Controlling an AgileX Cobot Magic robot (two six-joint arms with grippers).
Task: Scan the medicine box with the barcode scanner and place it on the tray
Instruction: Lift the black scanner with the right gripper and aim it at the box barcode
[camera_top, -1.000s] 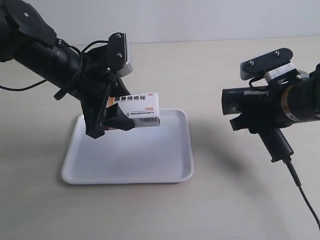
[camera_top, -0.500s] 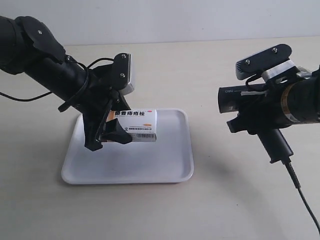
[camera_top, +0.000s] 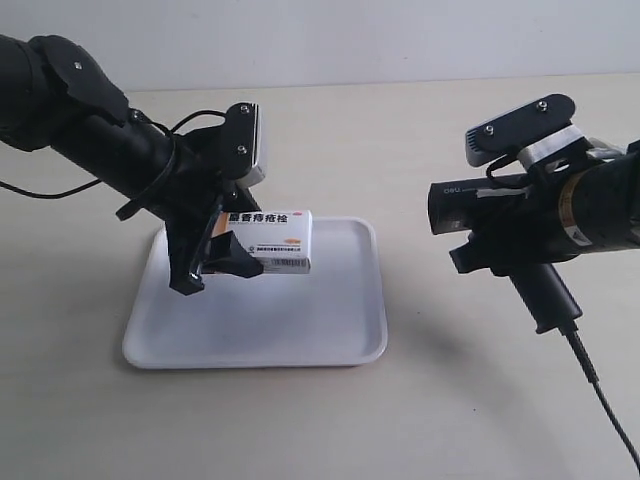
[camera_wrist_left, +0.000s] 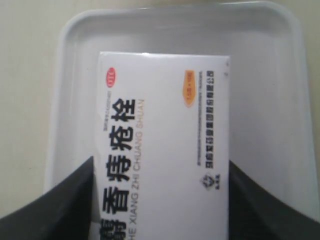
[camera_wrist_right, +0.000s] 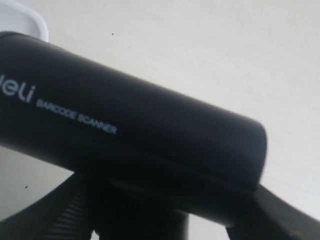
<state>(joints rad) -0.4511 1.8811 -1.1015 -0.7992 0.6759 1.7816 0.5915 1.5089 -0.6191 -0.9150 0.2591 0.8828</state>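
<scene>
My right gripper (camera_wrist_right: 165, 220) is clamped on the barcode scanner (camera_wrist_right: 125, 140); in my right wrist view its black body fills the frame, white "BARCODE SCANNER" lettering along the side, my dark fingers (camera_wrist_right: 280, 220) pressing it from both sides. Fingertips themselves are partly out of shot, so the grip is read from the contact only.

Exterior view: the scanner (camera_top: 500, 225) is held off the table (camera_top: 450, 400) by the arm at the exterior view's right, head pointing toward the other arm, handle angled down, black cable (camera_top: 600, 390) trailing to the table edge.

My left gripper (camera_wrist_left: 160, 200) is closed on the medicine box (camera_wrist_left: 162, 145). In my left wrist view the white face with black Chinese lettering sits between my two dark fingers (camera_wrist_left: 60, 205), one on each long side.

Farther off, the exterior view shows the box (camera_top: 270, 242) lifted above the tray (camera_top: 330, 335), lettered face and barcode side turned outward, not touching the tray floor. Box and scanner head are well apart, roughly level. The tray lies flat on the table, below the box and my left gripper (camera_top: 225, 255).
</scene>
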